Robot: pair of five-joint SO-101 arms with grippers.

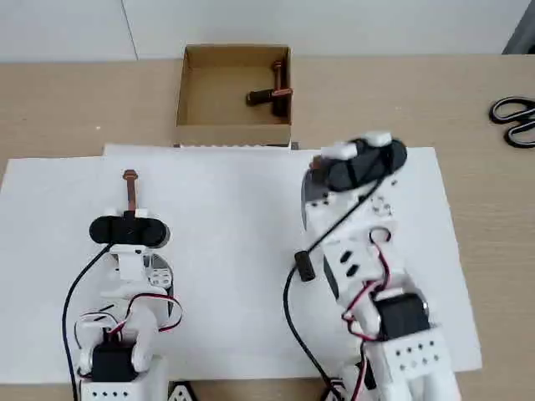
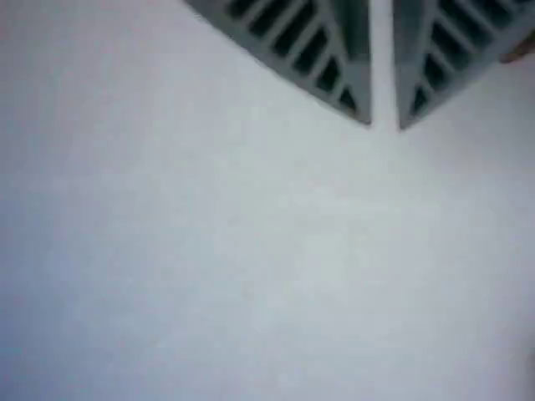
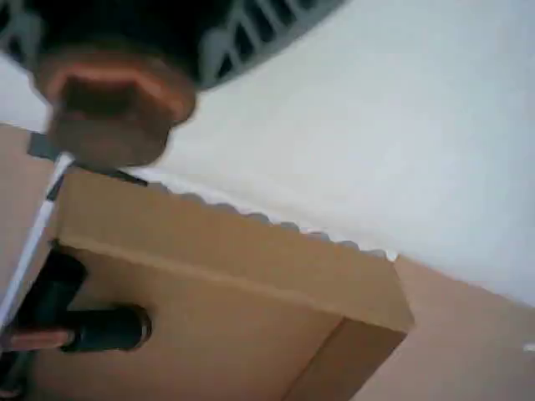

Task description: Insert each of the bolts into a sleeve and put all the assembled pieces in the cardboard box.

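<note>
A copper bolt point(image 1: 129, 194) lies on the white paper point(image 1: 226, 251), its head pointing toward the cardboard box point(image 1: 191, 92). Its near end disappears under my left gripper point(image 1: 131, 219). In the left wrist view that gripper point(image 2: 384, 125) is shut, with only a thin slit between its fingers point(image 2: 334, 58) and nothing in it. A sliver of copper point(image 2: 522, 50) shows beside it. My right gripper point(image 1: 319, 167) hovers by the box's near right corner. It point(image 3: 142, 50) is shut on a bolt, whose copper head point(image 3: 113, 109) hangs above the box wall point(image 3: 234, 251).
Inside the box lie assembled pieces point(image 1: 272, 92), black sleeves with bolts in them; one such piece point(image 3: 100, 330) also shows from the right wrist. Scissors point(image 1: 514, 121) rest at the table's far right. A black sleeve beside the right arm's cable point(image 1: 305, 266) rests on the paper.
</note>
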